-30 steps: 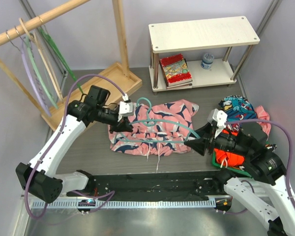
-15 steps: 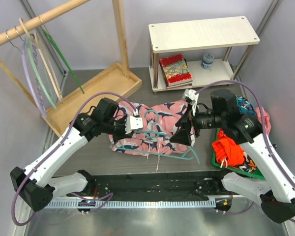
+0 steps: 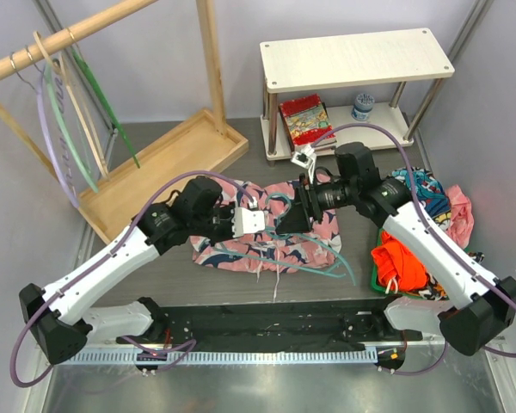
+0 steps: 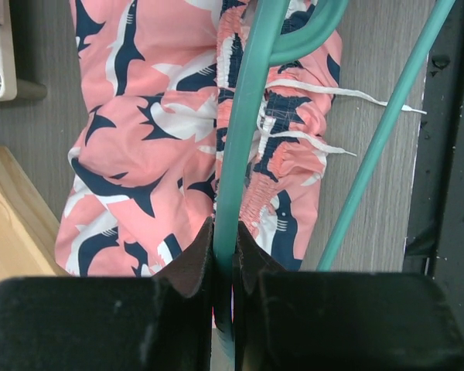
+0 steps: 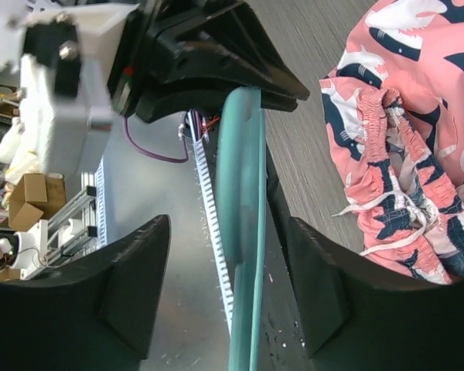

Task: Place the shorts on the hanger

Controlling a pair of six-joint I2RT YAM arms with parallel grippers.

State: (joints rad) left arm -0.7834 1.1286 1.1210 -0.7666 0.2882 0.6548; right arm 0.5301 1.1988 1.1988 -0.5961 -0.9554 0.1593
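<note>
The dark wood-grain table (image 3: 181, 280) is carrying the work in the top view; the shorts (image 3: 322, 231) are lying spread mid-table, with the hanger (image 3: 327, 268) slanting across them. In the left wrist view, the left gripper (image 4: 224, 232) is clamping the hanger's bar above the waistband. In the right wrist view, the right gripper (image 5: 230, 224) is standing released, its jaws straddling that bar untouched; draping the shorts over the hanger is judged outstanding.

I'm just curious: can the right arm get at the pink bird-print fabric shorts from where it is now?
Probably yes: the right gripper hangs open right over the shorts, though the thin teal plastic hanger sits between its fingers.
</note>
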